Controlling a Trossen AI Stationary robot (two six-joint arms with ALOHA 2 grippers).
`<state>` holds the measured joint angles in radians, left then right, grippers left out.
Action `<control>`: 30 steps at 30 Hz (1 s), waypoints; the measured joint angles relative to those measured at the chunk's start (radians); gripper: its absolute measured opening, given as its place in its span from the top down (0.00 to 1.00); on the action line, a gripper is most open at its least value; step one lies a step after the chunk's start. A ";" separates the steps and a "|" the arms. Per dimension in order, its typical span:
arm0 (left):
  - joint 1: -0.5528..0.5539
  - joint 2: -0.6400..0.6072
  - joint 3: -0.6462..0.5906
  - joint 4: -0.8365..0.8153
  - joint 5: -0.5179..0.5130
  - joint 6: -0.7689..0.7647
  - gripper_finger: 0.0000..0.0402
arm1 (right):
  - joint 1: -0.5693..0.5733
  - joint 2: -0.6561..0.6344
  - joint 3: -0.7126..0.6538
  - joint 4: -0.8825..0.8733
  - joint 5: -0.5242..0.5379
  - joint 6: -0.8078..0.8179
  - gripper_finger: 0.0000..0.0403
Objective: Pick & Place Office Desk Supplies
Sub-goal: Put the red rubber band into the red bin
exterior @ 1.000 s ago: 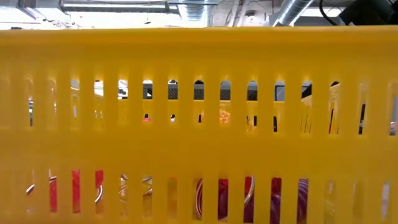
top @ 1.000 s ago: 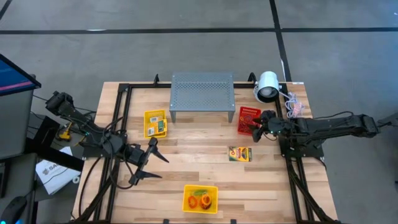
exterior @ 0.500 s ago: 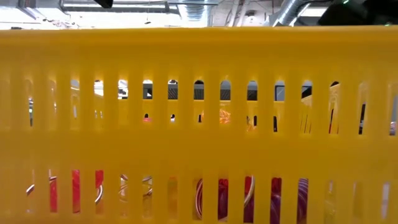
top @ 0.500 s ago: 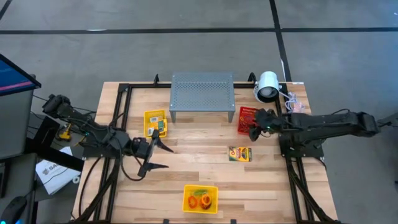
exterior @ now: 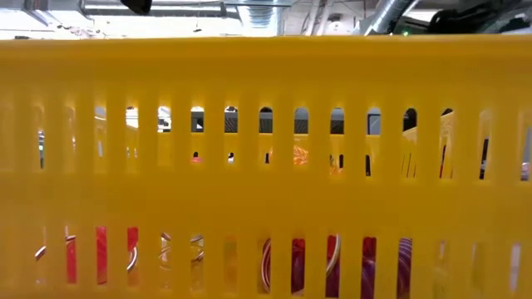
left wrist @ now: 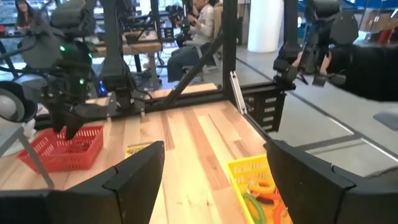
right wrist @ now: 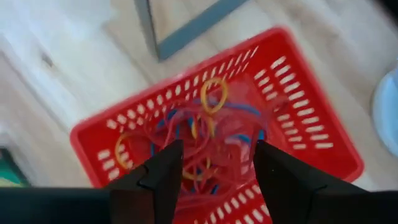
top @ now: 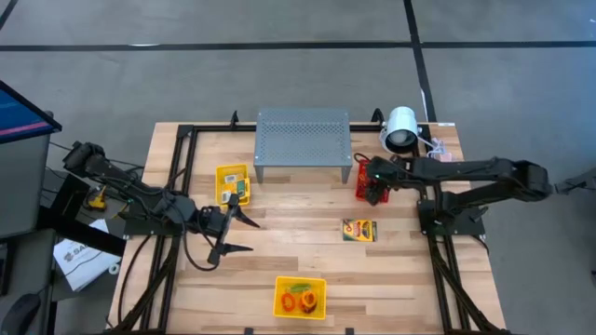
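Rubber bands (right wrist: 208, 134) in red basket (right wrist: 298, 112) beneath parted, empty right gripper (right wrist: 217, 171).

The wooden table (top: 279, 237) carries two yellow baskets (top: 233, 183), a red basket (top: 370, 171), a crayon box (top: 359, 230), a grey perforated stand (top: 304, 135) and a white lamp (top: 401, 128).

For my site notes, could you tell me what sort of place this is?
Probably a robotics lab or workshop: a concrete floor around the table, more framed benches, and people seated there.
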<state>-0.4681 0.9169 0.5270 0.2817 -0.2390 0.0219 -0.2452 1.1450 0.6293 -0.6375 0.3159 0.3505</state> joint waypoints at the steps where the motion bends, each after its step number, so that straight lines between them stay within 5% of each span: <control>1: 0.004 0.000 0.000 -0.008 0.000 0.000 0.30 | -0.007 0.011 0.009 -0.019 -0.023 -0.013 0.54; 30: 0.077 0.000 0.000 -0.035 -0.002 -0.001 0.30 | -0.004 0.053 0.154 -0.234 -0.160 -0.048 0.54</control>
<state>-0.3912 0.9173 0.5270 0.2462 -0.2406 0.0212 -0.2489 1.1976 0.7837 -0.8714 0.1559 0.3021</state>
